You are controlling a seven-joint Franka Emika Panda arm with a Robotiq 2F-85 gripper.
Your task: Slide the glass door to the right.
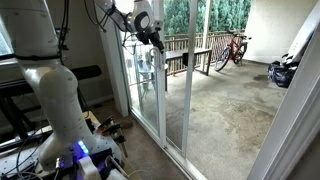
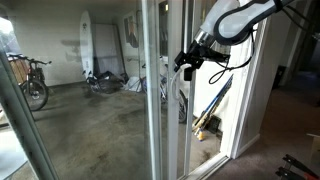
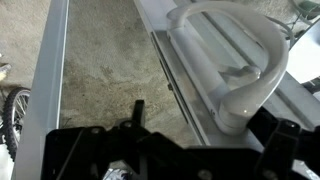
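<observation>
Clear glass in a narrow white frame, the glass door (image 1: 150, 100) stands straight behind the hand (image 1: 152, 38) and runs far above and below it. In both exterior views the hand (image 2: 186, 62) is held high against the door's upright frame, with the arm (image 2: 240, 18) reaching in from the room side.

In the wrist view the black fingers (image 3: 285, 135) appear spread apart along the lower edge, with nothing pinched between them. The white loop handle (image 3: 235, 60) curves just ahead of the hand (image 3: 170, 135), and its lower end comes down close beside one finger. Whether the two touch cannot be told. A grey frame strip (image 3: 45, 90) runs along the opposite side of the hand.

Beyond the hand, through the glass, lies a concrete patio floor (image 1: 220, 100). A bicycle (image 1: 232, 48) leans well away from the hand by a dark railing (image 1: 190, 55). In an exterior view a pale surfboard (image 2: 87, 45) stands against the far wall.
</observation>
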